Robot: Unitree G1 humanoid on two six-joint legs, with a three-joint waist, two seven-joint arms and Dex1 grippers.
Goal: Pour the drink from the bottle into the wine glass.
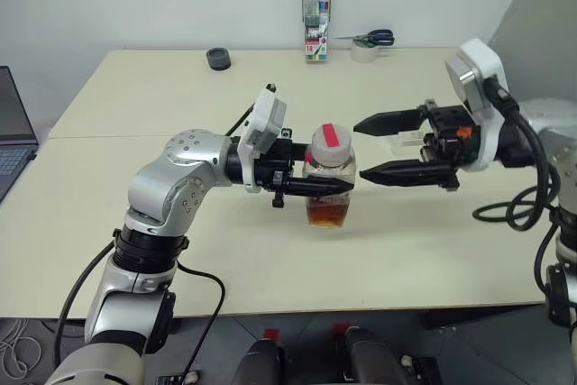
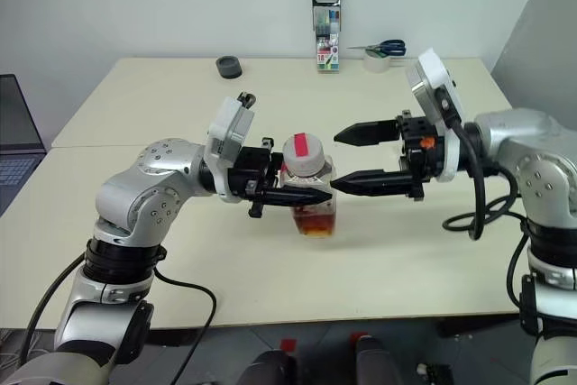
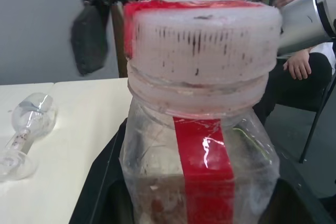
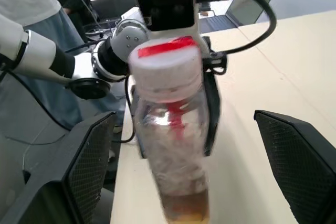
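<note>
My left gripper (image 1: 325, 187) is shut on the bottle (image 1: 330, 179), holding it upright well above the table (image 1: 270, 259). The bottle is clear, with a pale cap (image 1: 331, 143) that has a red strip, and red tape down its side (image 3: 206, 171). The amber drink (image 1: 326, 212) fills only its bottom. My right gripper (image 1: 361, 151) is open, level with the cap. Its fingertips (image 4: 89, 166) sit just to the right of the bottle, apart from it. The wine glass (image 3: 29, 127) rests on the table beyond the bottle, lying on its side.
At the table's far edge are a marker pack (image 1: 316, 8), scissors (image 1: 374, 39) on a tape roll (image 1: 364, 52), and a small black round thing (image 1: 218, 59). A laptop (image 1: 13, 142) sits at the far left. A seated person (image 3: 302, 56) is beyond the table's right side.
</note>
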